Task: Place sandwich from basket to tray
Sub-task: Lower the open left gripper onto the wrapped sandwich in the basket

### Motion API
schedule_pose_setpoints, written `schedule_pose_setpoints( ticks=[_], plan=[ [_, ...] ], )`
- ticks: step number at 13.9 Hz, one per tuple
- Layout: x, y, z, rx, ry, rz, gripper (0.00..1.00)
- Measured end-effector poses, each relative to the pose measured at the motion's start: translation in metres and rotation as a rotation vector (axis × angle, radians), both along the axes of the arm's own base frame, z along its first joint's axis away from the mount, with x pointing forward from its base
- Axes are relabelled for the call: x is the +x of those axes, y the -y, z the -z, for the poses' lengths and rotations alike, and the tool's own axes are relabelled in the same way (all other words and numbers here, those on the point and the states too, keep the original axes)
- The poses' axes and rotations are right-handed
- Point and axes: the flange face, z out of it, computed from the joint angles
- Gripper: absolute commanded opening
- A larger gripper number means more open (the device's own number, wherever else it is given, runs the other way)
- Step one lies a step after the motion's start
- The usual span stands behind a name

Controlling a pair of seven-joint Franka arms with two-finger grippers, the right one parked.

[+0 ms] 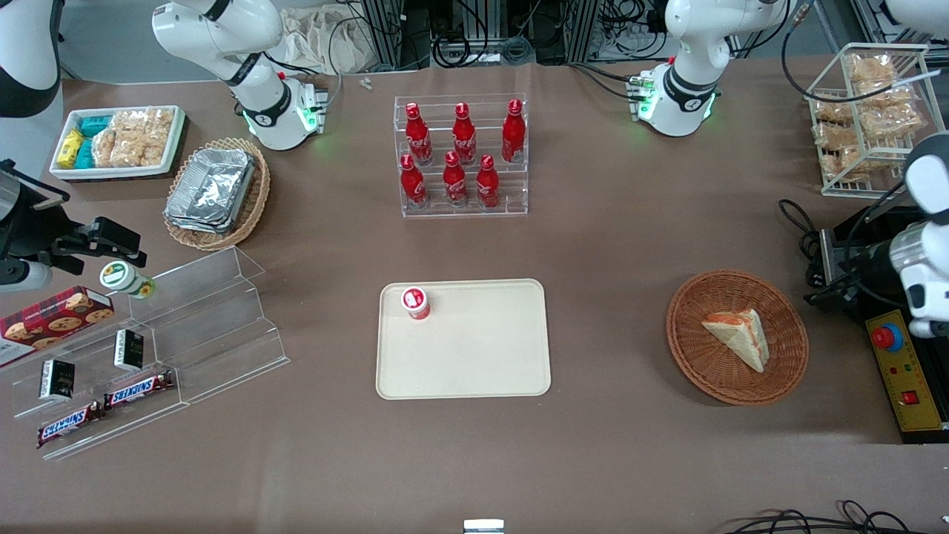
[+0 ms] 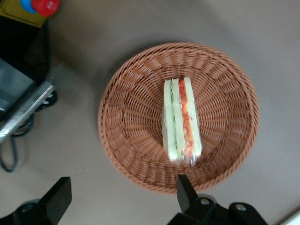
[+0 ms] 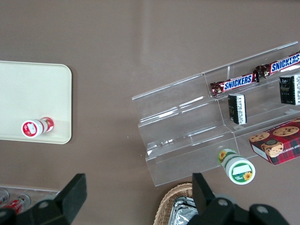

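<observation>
The claw (image 2: 123, 196) hovers spread wide above the basket (image 2: 126, 122), holding nothing. The sandwich (image 2: 182, 121) lies inside, just ahead of one finger. Centre over its bread faces before descending. The tray (image 1: 474, 371) waits well apart.

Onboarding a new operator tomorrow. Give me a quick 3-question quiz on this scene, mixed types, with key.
1. True or false: the sandwich already lies on the tray.
2. Multiple choice: what stands on the tray? A) a small red-and-white bottle B) a foil tray C) a Snickers bar
3. Fill in: the left arm's end effector hovers above the basket with its fingers ____.

Key:
1. False. The sandwich lies in the basket, toward the working arm's end of the table.
2. A. The bottle stands near one corner of the tray.
3. Open. The fingers are spread wide, touching nothing.
</observation>
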Motion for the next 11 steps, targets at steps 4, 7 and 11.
schedule_pose_setpoints(
  ticks=[4,7,11],
  plan=[
    [0.013,0.027,0.066,0.004,-0.02,-0.021,1.0],
    [0.02,0.048,0.093,0.011,-0.014,-0.045,1.0],
    [0.022,0.05,0.105,0.013,-0.013,-0.054,1.0]
  ],
)
